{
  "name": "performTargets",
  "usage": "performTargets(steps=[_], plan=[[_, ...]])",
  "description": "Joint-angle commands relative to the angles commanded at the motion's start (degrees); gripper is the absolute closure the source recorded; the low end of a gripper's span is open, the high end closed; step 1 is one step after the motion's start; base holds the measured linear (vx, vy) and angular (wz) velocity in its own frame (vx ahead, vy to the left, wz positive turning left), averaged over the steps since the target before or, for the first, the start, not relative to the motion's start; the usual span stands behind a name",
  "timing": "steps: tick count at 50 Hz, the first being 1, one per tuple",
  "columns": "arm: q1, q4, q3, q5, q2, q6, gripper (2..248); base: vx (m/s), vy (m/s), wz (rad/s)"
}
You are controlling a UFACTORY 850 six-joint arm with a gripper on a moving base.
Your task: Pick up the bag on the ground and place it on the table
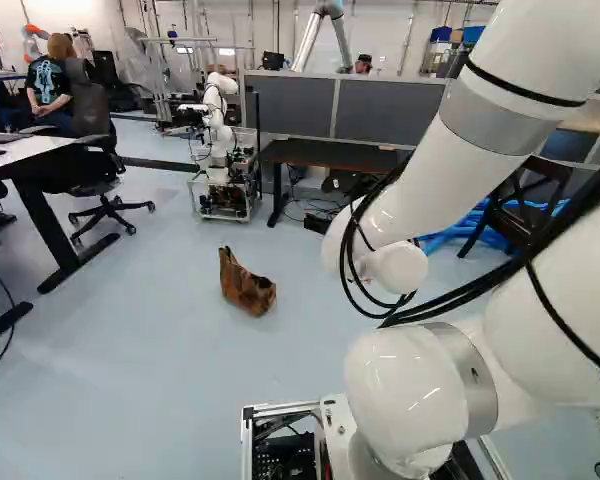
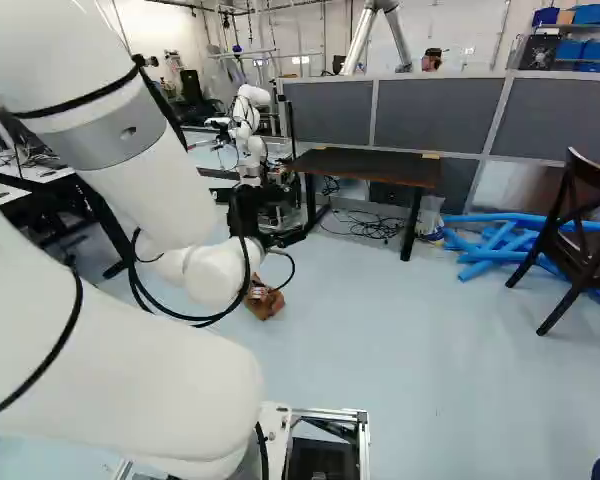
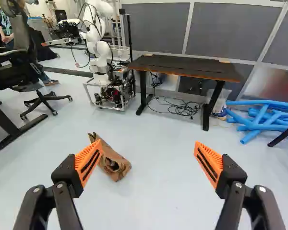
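Pale floor (image 1: 150,380) runs under everything, w/ a grey partition (image 3: 230,28) along the far side. White arm (image 1: 420,190) is reaching out over the floor, ahead of the base. Dark wooden tabletop (image 3: 177,67), the prob. destination, stands by the partition, beyond the bag; another robot (image 3: 98,40) is on a wheeled frame next to it, blue foam tubes (image 3: 264,117) on the other side. Brown crumpled bag (image 3: 113,160) is on the floor, its dark mouth showing, w/ nothing gripping it. Black pincer (image 3: 148,143) is wide open & empty; orange pads (image 3: 89,160) well apart, bag out ahead, nearer one finger than the middle of the gap. Step in hand: approach, pre-grasp. Next move prob. calls for shifting sideways to get the bag centred btwn the pads, then going fwd & down to floor level, tips either side of the bag's body, before closing. Mouth looks loose, so a pinch on the rim only might slip; better a deeper bite. Lift & carry to the tabletop still to do.
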Motion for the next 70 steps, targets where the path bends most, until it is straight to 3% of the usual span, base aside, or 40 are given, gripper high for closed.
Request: performTargets(steps=[25, 70], plan=[[0.00, 0.00, 0.00, 0.00, 0.00, 0.00, 3, 0.062, 0.004, 0.014], [0.00, 0.00, 0.00, 0.00, 0.00, 0.00, 3, 0.121, 0.061, 0.281]])
